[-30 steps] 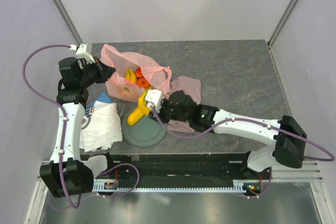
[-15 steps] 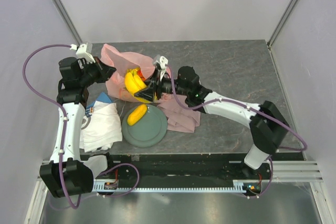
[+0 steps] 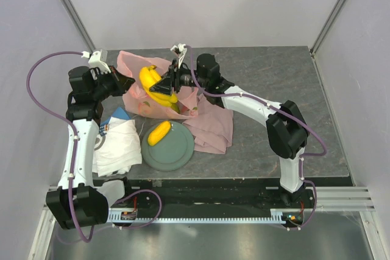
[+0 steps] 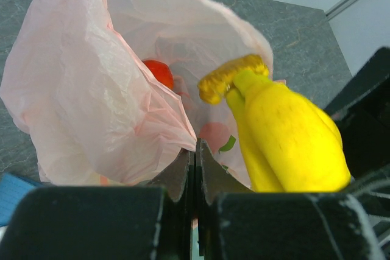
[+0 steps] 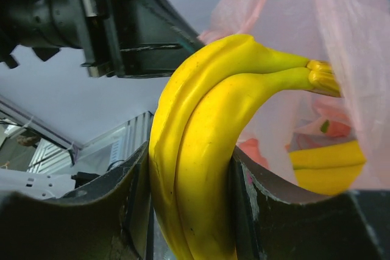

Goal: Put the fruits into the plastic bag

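The pale-pink plastic bag lies at the far left of the table, its mouth held up. My left gripper is shut on the bag's near rim. My right gripper is shut on the bunch of yellow bananas, which hangs over the bag's mouth with its stem pointing in. In the right wrist view the bananas fill the gap between my fingers. An orange-red round fruit lies inside the bag. A yellow oblong fruit rests on the grey-green plate.
A dusty-pink cloth lies right of the plate. A white cloth and a blue item sit beside the left arm. Both grippers are close together over the bag.
My right arm has lifted the bananas higher and carried them back and left over the bag's mouth. The left gripper has kept its hold on the bag.
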`<state>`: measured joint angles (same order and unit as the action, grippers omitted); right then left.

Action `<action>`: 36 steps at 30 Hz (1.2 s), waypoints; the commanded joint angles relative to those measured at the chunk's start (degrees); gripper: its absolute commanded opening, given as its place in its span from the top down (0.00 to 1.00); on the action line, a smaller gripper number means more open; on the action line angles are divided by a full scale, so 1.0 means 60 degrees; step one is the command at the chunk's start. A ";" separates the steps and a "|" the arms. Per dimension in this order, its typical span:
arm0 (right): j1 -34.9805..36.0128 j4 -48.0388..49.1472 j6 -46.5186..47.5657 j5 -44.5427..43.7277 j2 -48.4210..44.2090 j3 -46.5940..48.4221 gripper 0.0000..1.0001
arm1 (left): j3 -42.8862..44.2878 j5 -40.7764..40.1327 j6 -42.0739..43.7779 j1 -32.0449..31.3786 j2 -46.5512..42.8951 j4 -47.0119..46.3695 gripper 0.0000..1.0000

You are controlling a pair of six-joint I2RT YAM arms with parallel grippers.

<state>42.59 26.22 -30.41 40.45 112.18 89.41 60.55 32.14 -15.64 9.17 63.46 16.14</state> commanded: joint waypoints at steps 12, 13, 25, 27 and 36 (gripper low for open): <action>-0.0229 -0.4703 0.1948 -0.4437 0.2089 0.3804 1.00 | 0.0059 0.0502 -0.0147 -0.0063 -0.0103 -0.0303 0.98; -0.0155 -0.4895 0.2181 -0.4601 0.2133 0.3863 1.00 | 0.0059 0.0503 -0.0147 -0.0078 -0.0089 -0.0303 0.99; 0.1076 -0.5512 0.2945 -0.9387 0.2512 0.3790 1.00 | 0.0059 0.0547 -0.0177 -0.0093 -0.0089 -0.0317 0.98; 0.1047 -0.5702 0.2857 -1.0020 0.2718 0.3966 1.00 | 0.0059 0.0517 -0.0177 -0.0078 -0.0089 -0.0332 0.99; 0.0842 -0.6141 0.3106 -1.1970 0.3700 0.4888 1.00 | 0.0059 0.0503 -0.0177 -0.0078 -0.0103 -0.0317 0.99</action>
<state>48.49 -9.78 -13.17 -23.07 132.73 113.93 60.55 33.63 -15.64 8.86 63.46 16.12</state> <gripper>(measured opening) 0.540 0.029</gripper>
